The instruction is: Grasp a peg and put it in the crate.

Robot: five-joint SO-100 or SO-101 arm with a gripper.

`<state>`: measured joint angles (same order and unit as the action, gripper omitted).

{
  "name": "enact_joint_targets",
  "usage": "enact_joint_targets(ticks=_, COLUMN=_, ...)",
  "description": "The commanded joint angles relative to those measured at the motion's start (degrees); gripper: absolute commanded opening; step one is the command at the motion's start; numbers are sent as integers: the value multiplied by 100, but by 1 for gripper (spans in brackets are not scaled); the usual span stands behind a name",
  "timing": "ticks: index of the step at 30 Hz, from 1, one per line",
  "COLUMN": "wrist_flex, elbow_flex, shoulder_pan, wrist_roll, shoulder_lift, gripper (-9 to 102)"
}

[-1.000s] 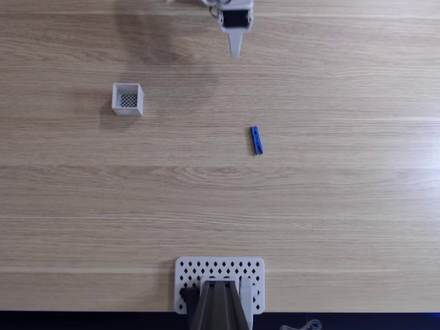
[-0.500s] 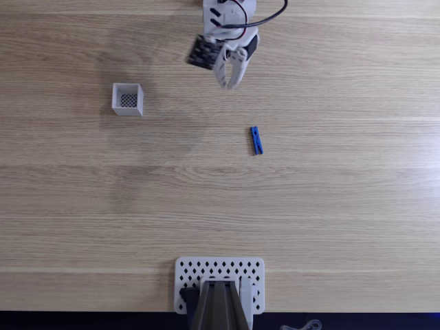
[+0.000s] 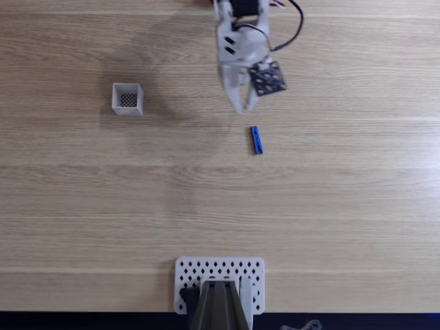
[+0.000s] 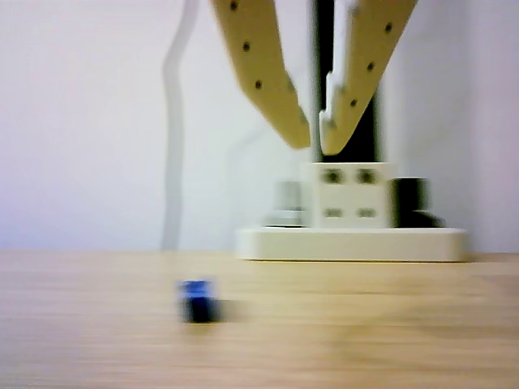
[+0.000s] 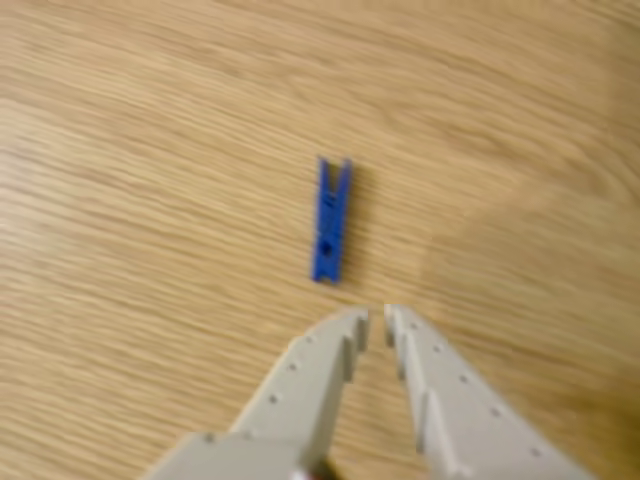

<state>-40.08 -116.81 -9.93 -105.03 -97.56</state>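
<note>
Reaching out from the far edge of the table (image 3: 82, 199), the claw (image 3: 242, 106) had travelled a long way in the last second: it began tucked at the top of the fixed view, swung toward the middle, and now hung just short of the peg (image 3: 255, 139), slightly to its left in that view. The peg itself had not shifted; it lay flat on the wood, well apart from the crate (image 3: 128, 99), which stood empty at the left of the fixed view. In the wrist view the claw (image 5: 376, 322) showed its two tips nearly pressed together, a thin slit between them, holding nothing, with the peg (image 5: 331, 220) lying just ahead of the tips. The other view set the claw (image 4: 316, 134) clearly above the table, the peg (image 4: 197, 301) blurred and low to the left. The approach seemed nearly done, but the grasp had not started: the tips would likely have to spread, shift over the peg and descend before closing.
</note>
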Motion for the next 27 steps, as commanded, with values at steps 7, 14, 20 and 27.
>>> enact_joint_targets(ticks=7, wrist_flex=211, elbow_flex=1380, shoulder_pan=-105, wrist_roll=668, shoulder_lift=729, gripper=8)
enact_joint_targets(ticks=14, wrist_flex=211, elbow_flex=2180, shoulder_pan=185, wrist_roll=703, shoulder_lift=1608, gripper=22)
enact_joint_targets(ticks=20, wrist_flex=211, elbow_flex=2417, shoulder_pan=193, wrist_roll=712, shoulder_lift=2127, gripper=19)
enact_joint_targets(ticks=27, wrist_flex=193, elbow_flex=2382, shoulder_pan=193, wrist_roll=712, shoulder_lift=2294, gripper=17)
